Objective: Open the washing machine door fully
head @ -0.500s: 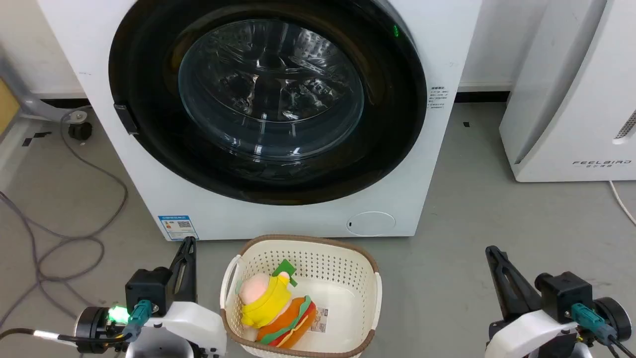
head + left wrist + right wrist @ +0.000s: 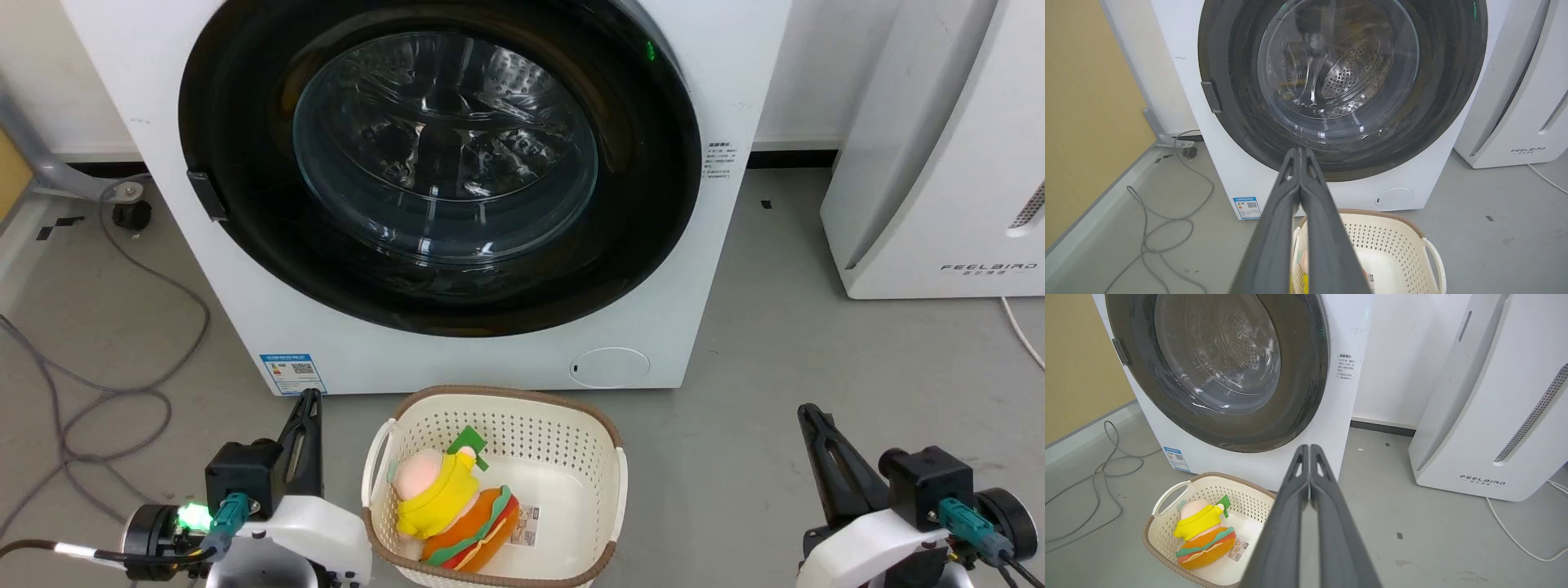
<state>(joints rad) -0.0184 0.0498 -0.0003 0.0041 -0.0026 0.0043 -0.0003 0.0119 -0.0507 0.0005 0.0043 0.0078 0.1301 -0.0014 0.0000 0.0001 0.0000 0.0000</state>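
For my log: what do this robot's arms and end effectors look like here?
Each arm ends in a glossy white shell carrying a black boxy module with a teal plug. The left end effector and right end effector are each two long, tapering dark grey fingers with cut-outs near the tips. A green light glows beside the left plug.
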